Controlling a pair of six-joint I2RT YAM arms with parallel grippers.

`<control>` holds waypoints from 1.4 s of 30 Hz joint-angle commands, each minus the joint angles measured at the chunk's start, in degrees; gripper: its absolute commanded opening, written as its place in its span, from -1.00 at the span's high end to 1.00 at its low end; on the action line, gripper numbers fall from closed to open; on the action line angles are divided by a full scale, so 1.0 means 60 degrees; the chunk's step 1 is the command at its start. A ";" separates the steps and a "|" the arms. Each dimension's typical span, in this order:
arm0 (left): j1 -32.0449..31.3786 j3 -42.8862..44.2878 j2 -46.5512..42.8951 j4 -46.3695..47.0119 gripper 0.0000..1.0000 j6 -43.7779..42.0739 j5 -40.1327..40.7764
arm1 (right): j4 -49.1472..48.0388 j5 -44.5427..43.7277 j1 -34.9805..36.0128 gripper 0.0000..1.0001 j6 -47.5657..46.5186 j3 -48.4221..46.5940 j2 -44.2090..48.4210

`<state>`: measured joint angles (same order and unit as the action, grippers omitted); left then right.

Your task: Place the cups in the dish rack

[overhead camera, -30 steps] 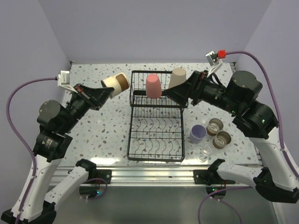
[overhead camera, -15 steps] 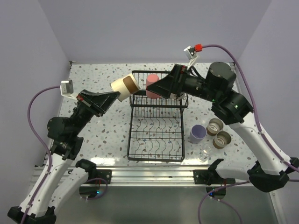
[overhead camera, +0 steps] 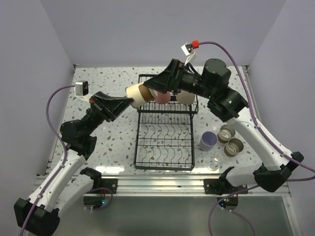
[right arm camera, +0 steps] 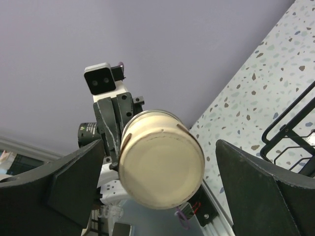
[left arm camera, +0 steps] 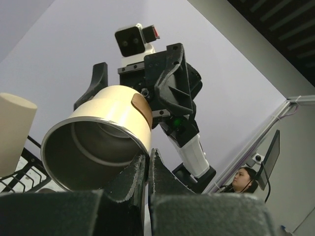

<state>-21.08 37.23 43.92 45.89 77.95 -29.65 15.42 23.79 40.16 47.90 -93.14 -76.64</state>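
Observation:
A short tan-brown cup (overhead camera: 138, 93) hangs on its side in the air at the dish rack's (overhead camera: 164, 150) back left corner. My left gripper (overhead camera: 131, 101) is shut on its rim, one finger inside and one outside (left arm camera: 147, 158). My right gripper (overhead camera: 154, 89) is open, and its fingers (right arm camera: 74, 182) frame the cup's base (right arm camera: 162, 167) without pinching it. In the raised section the pink cup (overhead camera: 162, 99) and the beige cup (overhead camera: 185, 99) show partly behind the right arm. The lavender cup (overhead camera: 208, 141), two tan cups (overhead camera: 227, 132) and a clear glass (overhead camera: 214, 162) stand right of the rack.
The rack's lower tined section (overhead camera: 164, 132) holds nothing. Both arms meet above the rack's back left corner. The back wall (overhead camera: 147, 34) is close behind them. The metal rail (overhead camera: 157, 186) runs along the near table edge.
The left arm has carried the tan cup right and forward to the rack's back corner. The right gripper has swung left, away from the beige cup, until its open fingers face the held cup's base.

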 commanded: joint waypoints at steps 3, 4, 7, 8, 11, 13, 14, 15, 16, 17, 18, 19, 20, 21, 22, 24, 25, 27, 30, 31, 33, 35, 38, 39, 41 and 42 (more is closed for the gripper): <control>-0.0017 0.0049 0.0077 0.1406 1.00 0.0279 -0.0201 | -0.0812 -0.0112 0.0074 -0.97 0.0440 0.0333 0.0264; -0.0017 0.0035 0.0048 0.1274 1.00 0.0265 -0.0099 | -0.0783 -0.0200 0.0103 -0.97 0.0440 0.0333 0.0264; -0.0017 -0.0141 0.0048 0.1419 1.00 0.0411 0.0180 | -0.0666 -0.0346 0.0103 -0.97 0.0410 0.0275 0.0234; -0.0017 -0.0170 0.0033 0.1405 1.00 0.0411 0.0239 | -0.0666 -0.0391 0.0132 -0.97 0.0410 0.0275 0.0264; -0.0017 -0.0331 -0.0011 0.1463 1.00 0.0426 0.0326 | -0.0739 -0.0479 0.0191 -0.97 0.0513 0.0275 0.0278; -0.0017 -0.0521 -0.0128 0.1507 1.00 0.0411 0.0458 | -0.0783 -0.0479 0.0279 -0.97 0.0571 0.0260 0.0249; -0.0017 -0.0580 -0.0171 0.1464 1.00 0.0397 0.0561 | -0.0783 -0.0435 0.0322 -0.97 0.0571 0.0231 0.0162; -0.0017 -0.0624 -0.0230 0.1420 1.00 0.0353 0.0605 | -0.0739 -0.0406 0.0410 -0.97 0.0557 0.0158 0.0118; -0.0017 -0.0624 -0.0274 0.1318 1.00 0.0208 0.0664 | -0.0724 -0.0377 0.0454 -0.97 0.0528 0.0114 0.0059; -0.0017 -0.0610 -0.0303 0.1143 1.00 0.0105 0.0780 | -0.0637 -0.0333 0.0498 -0.97 0.0498 0.0012 -0.0057; -0.0017 -0.0595 -0.0362 0.1083 1.00 0.0031 0.0825 | -0.0549 -0.0303 0.0542 -0.97 0.0411 -0.0076 -0.0145; -0.0017 -0.0595 -0.0377 0.1039 1.00 -0.0071 0.0927 | -0.0462 -0.0274 0.0543 -0.97 0.0367 -0.0193 -0.0233; -0.0017 -0.0566 -0.0362 0.1038 1.00 -0.0101 0.0971 | -0.0359 -0.0201 0.0543 -0.96 0.0337 -0.0310 -0.0336; -0.0017 -0.0537 -0.0348 0.1024 1.00 -0.0145 0.1001 | -0.0126 -0.0056 0.0557 -0.95 0.0221 -0.0630 -0.0569; -0.0017 -0.0493 -0.0333 0.0980 1.00 -0.0203 0.1074 | -0.0008 -0.0011 0.0557 -0.94 0.0176 -0.0793 -0.0658; -0.0017 -0.0478 -0.0376 0.0790 1.00 -0.0233 0.1205 | 0.0213 0.0136 0.0557 -0.89 0.0103 -0.1072 -0.0849; -0.0017 -0.0522 -0.0420 0.0731 1.00 -0.0291 0.1380 | 0.0228 0.0136 0.0586 -0.88 0.0088 -0.1087 -0.0907; -0.0017 -0.0551 -0.0566 0.0541 1.00 -0.0336 0.1499 | 0.0184 0.0107 0.0601 -0.75 0.0117 -0.1029 -0.0908; -0.0017 -0.0610 -0.0699 0.0350 1.00 -0.0482 0.1645 | 0.0198 0.0049 0.0601 -0.55 0.0074 -0.0985 -0.0850; -0.0017 -0.0610 -0.0714 0.0292 1.00 -0.0511 0.1704 | 0.0213 0.0034 0.0587 -0.51 0.0044 -0.0985 -0.0835; -0.0017 -0.0552 -0.0714 0.0043 1.00 -0.0613 0.1777 | 0.0199 0.0034 0.0601 -0.40 0.0059 -0.0970 -0.0849; -0.0017 -0.0507 -0.0728 -0.0234 1.00 -0.0672 0.1880 | 0.0053 0.0078 0.0616 -0.34 0.0117 -0.0883 -0.0864; -0.0017 -0.0420 -0.0699 -0.0600 1.00 -0.0731 0.2012 | -0.0167 0.0019 0.0718 -0.14 0.0278 -0.0707 -0.0893; -0.0017 -0.0390 -0.0714 -0.0704 1.00 -0.0746 0.2026 | -0.0226 0.0019 0.0733 -0.05 0.0293 -0.0692 -0.0908; -0.0002 -0.0245 -0.0757 -0.1518 0.96 -0.0906 0.2099 | -0.0154 -0.0024 0.0791 0.47 0.0264 -0.0750 -0.0952; -0.0002 -0.0012 -0.0816 -0.1888 0.72 -0.1154 0.2158 | -0.0066 -0.0068 0.0777 0.68 0.0191 -0.0823 -0.1025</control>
<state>-21.15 33.80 39.31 41.82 75.18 -20.12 16.88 21.91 43.83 48.84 -96.92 -82.65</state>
